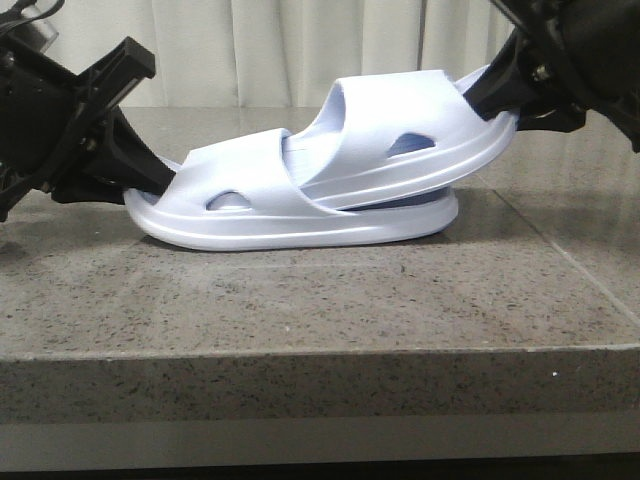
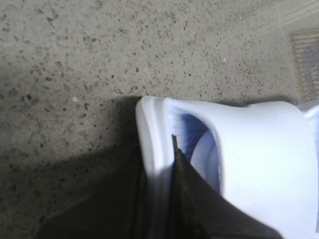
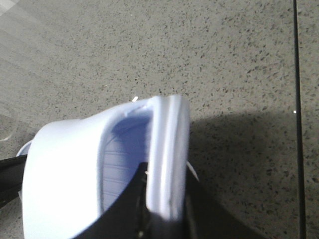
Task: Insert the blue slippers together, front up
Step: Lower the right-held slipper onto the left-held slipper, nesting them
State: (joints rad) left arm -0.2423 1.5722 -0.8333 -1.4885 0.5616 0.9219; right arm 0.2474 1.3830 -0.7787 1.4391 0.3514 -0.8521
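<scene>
Two pale blue slippers are nested on the stone table. The lower slipper (image 1: 300, 225) lies flat on its sole. The upper slipper (image 1: 400, 135) is tilted, its lower end tucked under the lower one's strap (image 1: 245, 170) and its other end raised to the right. My left gripper (image 1: 150, 188) is shut on the lower slipper's left end; the left wrist view shows the sole rim (image 2: 152, 129) pinched by that gripper (image 2: 158, 172). My right gripper (image 1: 490, 92) is shut on the upper slipper's raised end, its rim (image 3: 169, 134) clamped in the gripper (image 3: 167, 196).
The grey speckled stone table has its front edge (image 1: 320, 350) close to the camera. A seam (image 1: 565, 255) runs across the slab on the right, also visible as a dark line (image 3: 297, 99) in the right wrist view. A pale curtain (image 1: 250, 50) hangs behind.
</scene>
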